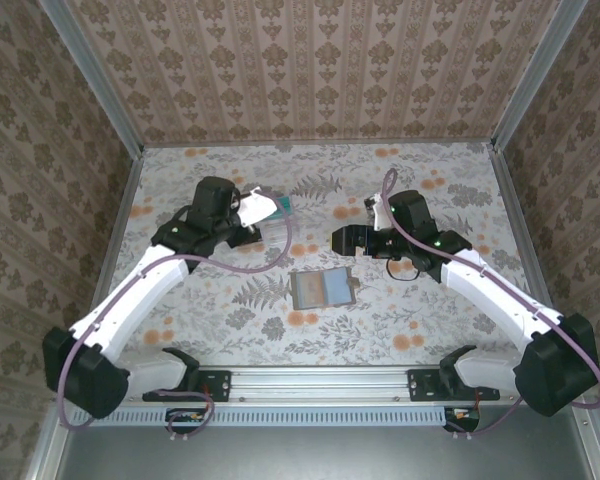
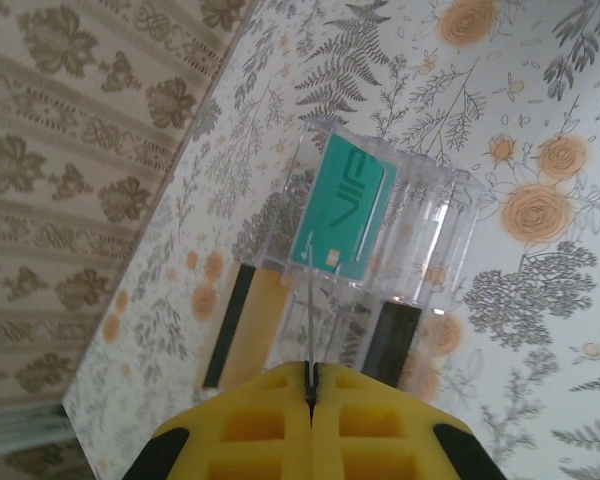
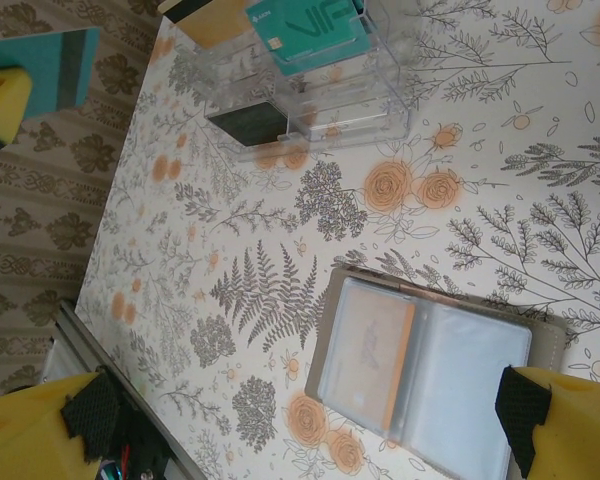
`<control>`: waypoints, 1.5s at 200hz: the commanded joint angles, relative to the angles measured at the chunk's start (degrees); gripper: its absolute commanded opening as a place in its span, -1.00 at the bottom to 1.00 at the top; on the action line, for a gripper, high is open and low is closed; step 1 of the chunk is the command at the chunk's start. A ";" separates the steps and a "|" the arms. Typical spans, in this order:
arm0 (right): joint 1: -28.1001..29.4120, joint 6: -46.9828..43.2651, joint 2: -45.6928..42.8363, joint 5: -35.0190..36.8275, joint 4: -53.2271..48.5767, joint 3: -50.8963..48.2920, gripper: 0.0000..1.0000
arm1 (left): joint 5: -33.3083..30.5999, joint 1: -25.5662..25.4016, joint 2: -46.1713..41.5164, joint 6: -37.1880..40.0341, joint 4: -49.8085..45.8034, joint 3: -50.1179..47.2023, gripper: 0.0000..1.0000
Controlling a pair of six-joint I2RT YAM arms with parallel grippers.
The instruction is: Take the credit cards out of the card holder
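Note:
The card holder point(image 1: 323, 289) lies open and flat at the table's middle, and an orange-edged card point(image 3: 375, 365) sits in one of its bluish-grey panels point(image 3: 470, 390). My right gripper point(image 1: 342, 240) hovers open above and just behind it, its fingers point(image 3: 80, 420) spread wide with nothing between them. My left gripper point(image 1: 242, 212) is shut on a teal card point(image 3: 60, 65), seen edge-on point(image 2: 309, 320) in the left wrist view. It holds the card above the clear tray point(image 2: 420, 200). A teal VIP card point(image 2: 345, 215) stands in the tray.
The clear plastic tray point(image 1: 272, 215) sits at the back left, with an orange, black-striped card point(image 2: 245, 325) and a black card point(image 2: 392, 340) at its near side. Patterned walls point(image 1: 320, 60) enclose the table. The arms' rail point(image 1: 320, 385) runs along the near edge.

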 commanded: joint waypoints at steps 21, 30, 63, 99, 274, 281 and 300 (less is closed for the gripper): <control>0.05 -1.75 -2.74 2.75 -3.47 1.45 1.00 | 2.74 0.01 8.12 13.43 3.96 4.13 -1.00; -0.12 -1.94 -3.17 3.12 -3.83 1.27 1.00 | 3.21 -0.07 10.21 14.44 4.12 5.21 -1.00; -0.71 -2.55 -4.16 3.59 -5.10 1.12 1.00 | 3.98 -0.53 17.54 16.38 5.01 8.59 -1.00; -1.43 -2.93 -4.17 3.50 -5.54 1.29 1.00 | 4.12 -0.53 24.00 17.14 5.31 12.05 -1.00; -3.59 -3.43 0.03 1.22 -4.41 2.16 1.00 | 6.28 1.31 33.50 15.52 0.23 18.24 -1.00; -3.66 -3.43 0.05 1.20 -4.38 2.10 1.00 | 6.20 1.45 33.76 15.50 0.18 18.31 -1.00; -3.75 -3.43 0.23 1.02 -4.34 2.18 1.00 | 6.36 1.76 34.28 15.17 0.17 18.38 -1.00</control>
